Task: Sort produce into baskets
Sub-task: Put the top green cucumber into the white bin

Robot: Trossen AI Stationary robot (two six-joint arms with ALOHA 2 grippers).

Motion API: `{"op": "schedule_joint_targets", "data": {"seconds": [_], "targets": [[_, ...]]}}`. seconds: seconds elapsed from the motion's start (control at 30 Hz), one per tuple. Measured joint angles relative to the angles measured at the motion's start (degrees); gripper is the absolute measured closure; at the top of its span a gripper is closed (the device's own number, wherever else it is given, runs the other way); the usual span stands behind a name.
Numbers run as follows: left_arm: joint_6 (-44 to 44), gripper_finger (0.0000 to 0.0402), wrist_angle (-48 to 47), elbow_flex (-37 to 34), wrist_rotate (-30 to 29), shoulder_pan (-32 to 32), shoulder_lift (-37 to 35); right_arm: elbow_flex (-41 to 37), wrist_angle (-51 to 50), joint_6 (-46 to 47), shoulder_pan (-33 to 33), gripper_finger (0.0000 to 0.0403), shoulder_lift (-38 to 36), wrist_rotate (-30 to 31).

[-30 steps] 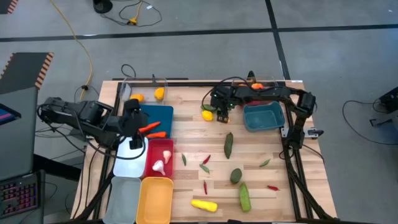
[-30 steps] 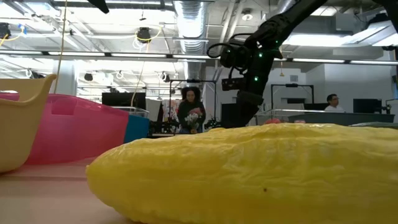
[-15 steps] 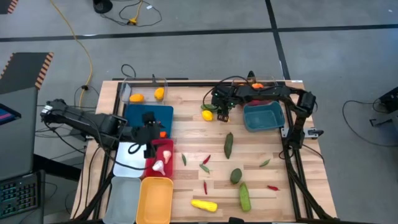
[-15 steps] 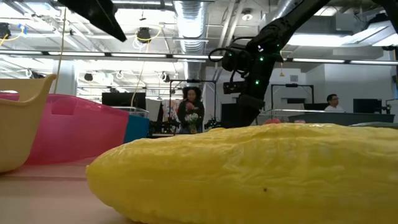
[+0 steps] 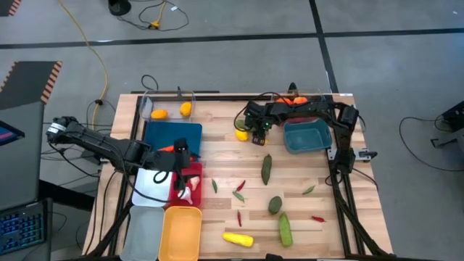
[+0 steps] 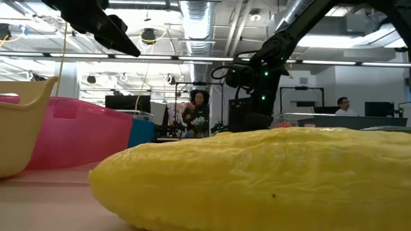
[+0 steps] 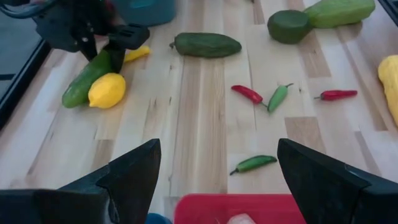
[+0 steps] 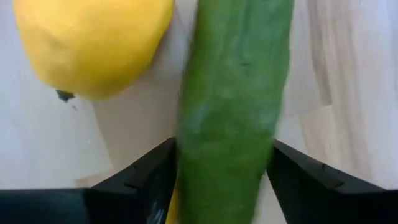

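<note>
Left tool [image 5: 181, 164] is sliding off the dark blue plastic bin [image 5: 171, 133] & is now hanging over the far end of the red plastic bin [image 5: 198, 175], w/ the arm stretching out flatter across the counter [image 5: 304, 217]. Its tool is gaping wide & carrying nothing. An orange carrot [image 5: 167, 148] is lying in the dark blue plastic bin, so that drop is prob. done & the L arm looks to be heading out for the next piece. Right tool [image 5: 257, 133] is hardly shifting, just dipping a bit lower at the far middle of the counter.

R wrist view: the right tool is sitting astride a long green cucumber [image 8: 233, 106] that is lying on the counter, w/ a smooth yellow lemon [image 8: 93, 43] just beside it. Can't tell if it is clamping yet. The teal plastic bin [image 5: 306, 136] is waiting close by, on the R.

Materials: the bins are shallow, glossy, round-cornered plastic. The counter is pale wood planks w/ visible grain. The cucumber skin is looking matte & faintly mottled, the lemon waxy w/ a dark stem nub. White garlic [image 5: 185, 193] is resting in the red plastic bin. Loose on the wood are thin red & green chillies [image 7: 249, 94], more green veg & a wrinkly-skinned yellow squash [image 5: 238, 238] at the near edge, some close together. Much sorting is remaining.
</note>
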Motion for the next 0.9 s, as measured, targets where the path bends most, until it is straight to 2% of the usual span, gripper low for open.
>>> {"op": "schedule_joint_targets", "data": {"seconds": [0.3, 0.43, 0.67, 0.9], "targets": [[1.2, 0.0091, 1.8, 0.0, -0.1, 0.0, 0.3, -0.3, -1.3, 0.7, 0.3, 0.023, -3.0, -0.2], [1.1, 0.0091, 3.6, 0.0, -0.3, 0.0, 0.3, -0.3, -2.8, 2.2, 1.3, 0.0231, -6.1, 0.0], [5.7, 0.0091, 10.2, 0.0, -4.4, 0.0, 0.3, -0.2, -3.1, 6.9, 5.7, 0.0192, -12.3, 0.0], [14.3, 0.0091, 16.6, 0.0, -7.3, 0.0, 0.3, -0.2, -2.3, 12.6, 12.6, 0.0209, -15.5, -0.3]]}}
